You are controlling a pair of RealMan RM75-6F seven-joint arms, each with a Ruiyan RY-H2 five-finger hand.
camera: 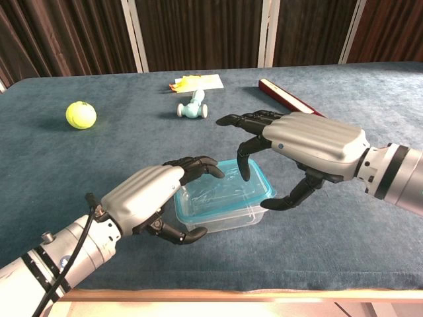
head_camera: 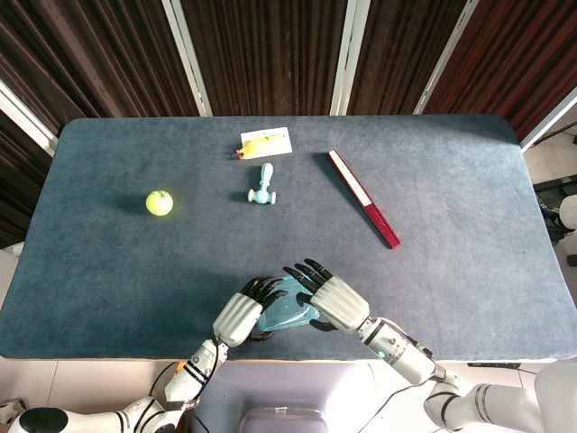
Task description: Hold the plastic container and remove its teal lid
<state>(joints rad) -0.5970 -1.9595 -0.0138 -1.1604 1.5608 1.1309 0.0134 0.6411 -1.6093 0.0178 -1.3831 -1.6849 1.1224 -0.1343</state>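
The clear plastic container (camera: 218, 212) with its teal lid (camera: 228, 188) sits near the table's front edge, also seen in the head view (head_camera: 287, 312). My left hand (camera: 147, 198) grips the container's left end, fingers curled over the top rim and thumb against the front wall. My right hand (camera: 310, 146) arches over the right end. One of its fingertips (camera: 244, 176) presses the lid's far edge and its thumb meets the lid's near right corner, pinching the lid. The lid looks tilted, its right side higher. In the head view both hands (head_camera: 240, 316) (head_camera: 335, 302) cover only the sides of the container.
A yellow-green tennis ball (camera: 80, 114) lies far left. A small teal toy (camera: 192, 105) and a yellow item on a white card (camera: 195, 82) lie at the back centre. A long red and white bar (head_camera: 363, 198) lies to the right. The table's front edge (camera: 218, 289) runs just below the hands.
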